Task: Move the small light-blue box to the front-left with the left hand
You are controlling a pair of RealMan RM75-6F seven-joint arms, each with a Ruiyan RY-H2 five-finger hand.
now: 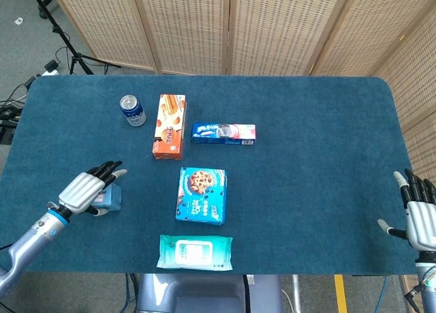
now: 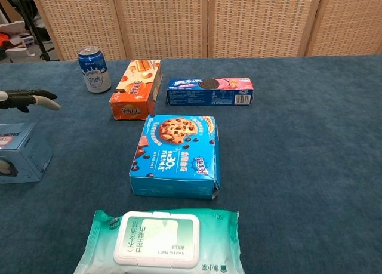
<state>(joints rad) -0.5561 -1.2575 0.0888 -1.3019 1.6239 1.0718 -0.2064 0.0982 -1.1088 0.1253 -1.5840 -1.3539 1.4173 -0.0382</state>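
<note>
The small light-blue box (image 1: 111,198) (image 2: 22,152) rests on the blue table at the front left. My left hand (image 1: 84,191) lies just left of it and partly over it. Its fingers (image 2: 31,98) are stretched out straight and lifted clear of the box's top. The thumb sits low against the box's front face at the chest view's left edge. Nothing is gripped. My right hand (image 1: 422,221) hovers open at the table's front-right corner with its fingers spread; it shows only in the head view.
A blue can (image 1: 133,110) and an orange biscuit box (image 1: 169,125) stand at the back left. A long blue cookie pack (image 1: 223,133) lies mid-table, a chocolate-chip cookie box (image 1: 201,195) sits right of the light-blue box, and a wet-wipes pack (image 1: 195,251) lies at the front edge.
</note>
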